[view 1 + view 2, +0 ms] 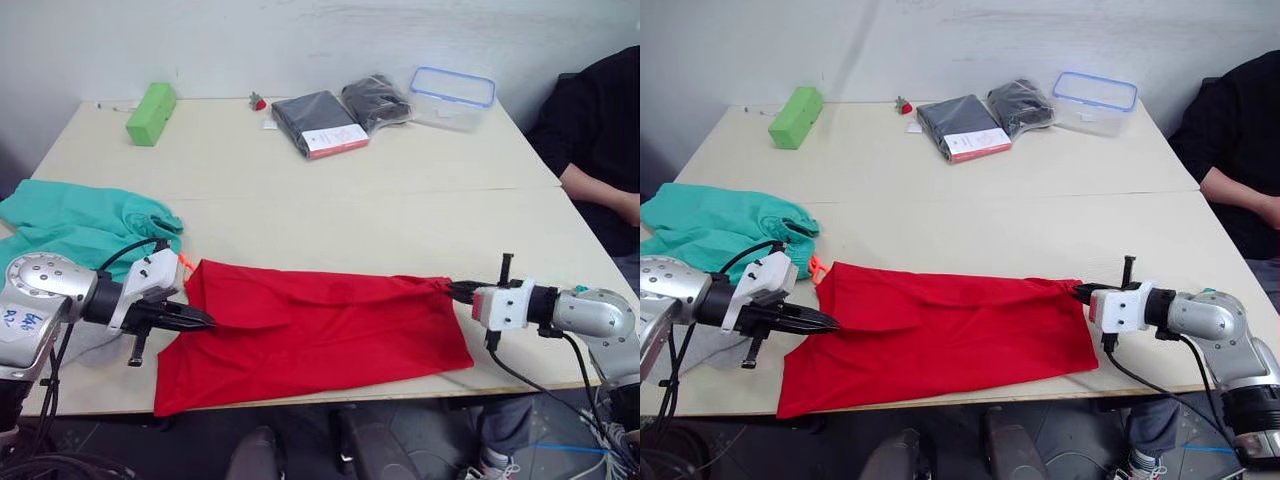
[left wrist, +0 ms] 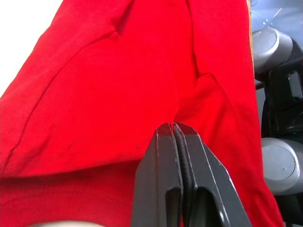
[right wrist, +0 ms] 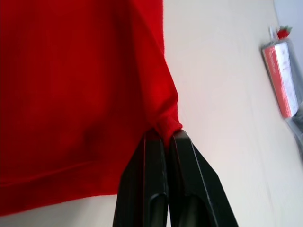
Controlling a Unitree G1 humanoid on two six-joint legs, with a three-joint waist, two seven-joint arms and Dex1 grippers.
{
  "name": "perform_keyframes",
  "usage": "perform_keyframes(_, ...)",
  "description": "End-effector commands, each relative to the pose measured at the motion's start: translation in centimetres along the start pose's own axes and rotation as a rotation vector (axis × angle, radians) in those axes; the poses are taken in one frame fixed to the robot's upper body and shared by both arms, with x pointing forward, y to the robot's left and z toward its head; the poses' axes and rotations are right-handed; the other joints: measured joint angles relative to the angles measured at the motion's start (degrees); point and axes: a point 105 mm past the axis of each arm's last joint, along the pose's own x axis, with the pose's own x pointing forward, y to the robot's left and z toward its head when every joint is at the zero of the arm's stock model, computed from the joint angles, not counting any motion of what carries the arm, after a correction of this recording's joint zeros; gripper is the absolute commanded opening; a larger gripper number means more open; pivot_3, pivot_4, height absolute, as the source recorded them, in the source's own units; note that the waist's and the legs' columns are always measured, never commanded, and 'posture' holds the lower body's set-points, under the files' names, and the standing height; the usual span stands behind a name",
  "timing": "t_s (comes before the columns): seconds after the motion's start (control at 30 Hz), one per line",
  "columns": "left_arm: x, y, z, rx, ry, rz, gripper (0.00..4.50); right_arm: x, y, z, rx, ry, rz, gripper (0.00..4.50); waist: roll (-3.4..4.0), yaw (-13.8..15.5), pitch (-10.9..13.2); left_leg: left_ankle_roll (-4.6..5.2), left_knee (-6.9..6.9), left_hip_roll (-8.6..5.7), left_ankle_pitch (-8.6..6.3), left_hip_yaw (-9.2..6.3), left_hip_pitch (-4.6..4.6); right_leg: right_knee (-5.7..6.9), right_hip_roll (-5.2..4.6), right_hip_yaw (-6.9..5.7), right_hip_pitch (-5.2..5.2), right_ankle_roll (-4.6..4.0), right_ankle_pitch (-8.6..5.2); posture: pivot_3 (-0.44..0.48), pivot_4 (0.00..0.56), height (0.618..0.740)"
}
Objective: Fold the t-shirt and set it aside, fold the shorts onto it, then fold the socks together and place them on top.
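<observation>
While both arms reach in from opposite sides, the t-shirt (image 1: 320,335) lies stretched flat across the near half of the table (image 1: 400,215), its lower-left corner hanging slightly over the front edge. L gripper (image 1: 200,320) is clamped on the shirt's left edge; wrist view shows its two black fingers (image 2: 163,179) pressed together w/ red cloth pinched at the tips. R gripper (image 1: 458,291) is likewise closed on the shirt's upper-right corner, where the fabric bunches into a small point; R wrist view shows the fingers (image 3: 182,179) nipping that corner (image 3: 168,124) just above the tabletop. Cloth runs taut along its far edge between the two grips. Shorts (image 1: 80,225) lie crumpled at the table's left edge, just behind the L gripper, w/ a bit of orange drawstring (image 1: 817,268) showing beside the shirt's upper-left corner. Far side of table, well apart from the shirt: lime-green block (image 1: 151,113) at far left; small red object (image 1: 259,102); two dark packaged garments (image 1: 320,123) near center, one w/ a white-and-red label; clear container w/ blue rim (image 1: 452,97) toward far right. Person in dark sleeve (image 1: 600,150) sits at the table's right side, forearm resting near the edge.
</observation>
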Motion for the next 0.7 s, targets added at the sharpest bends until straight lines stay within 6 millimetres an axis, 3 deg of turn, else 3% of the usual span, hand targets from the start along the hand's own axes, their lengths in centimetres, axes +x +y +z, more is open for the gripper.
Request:
perform_keyframes(0.03, -0.6, -0.1, 0.4, 0.005, -0.008, 0.026, 0.0, -0.5, -0.7, -0.5, -0.098, 0.021, -0.01, 0.02, 0.0, -0.02, 0.02, 0.01, 0.0, 0.01, -0.01, 0.0, 0.03, -0.05, 0.0, 0.0, 0.07, -0.05, -0.02, 0.0, 0.15, 0.74)
perform_keyframes(0.23, -1.1, -0.4, 0.6, -0.088, -0.062, -0.004, 0.0, -0.4, -0.5, -1.9, -0.124, 0.073, 0.018, 0.02, 0.02, 0.07, 0.08, 0.02, -0.05, 0.02, 0.0, 0.0, 0.03, -0.15, 0.0, 0.0, 0.08, -0.16, -0.01, 0.0, 0.15, 0.74)
perform_keyframes(0.4, -1.3, -1.1, -0.3, -0.132, -0.029, -0.034, 0.0, -0.7, -0.1, -1.7, -0.098, 0.052, 0.033, 1.25, 0.03, 0.09, 0.08, 0.01, -0.39, 0.0, 0.0, -0.01, 0.05, -0.21, -0.01, -0.02, 0.01, -0.01, 0.06, 0.0, 0.15, 0.74)
perform_keyframes(0.5, -1.4, -1.7, -0.5, -0.132, -0.011, -0.046, 0.0, -1.4, -0.2, -1.0, -0.057, 0.026, 0.033, 2.34, 0.03, 0.09, 0.09, -0.03, -0.72, 0.0, 0.02, 0.01, 0.16, -0.33, -0.01, -0.02, 0.01, 0.08, 0.1, 0.0, 0.15, 0.74)
perform_keyframes(0.67, -2.2, -0.6, 1.3, -0.149, -0.117, 0.016, 0.0, -2.2, -2.5, 0.7, 0.218, -0.038, -0.036, 3.99, 0.04, 0.15, 0.09, -0.07, -0.85, 0.04, 0.0, -0.07, 0.2, -0.3, 0.0, -0.09, 0.02, 0.07, 0.09, 0.0, 0.15, 0.74)
perform_keyframes(0.7, -2.4, -0.4, 2.0, -0.16, -0.16, 0.022, 0.0, -2.1, -3.1, 1.2, 0.273, -0.056, -0.059, 3.99, 0.06, 0.17, 0.11, -0.08, -0.85, 0.04, 0.0, -0.07, 0.21, -0.31, 0.0, -0.09, 0.02, 0.07, 0.09, 0.0, 0.15, 0.74)
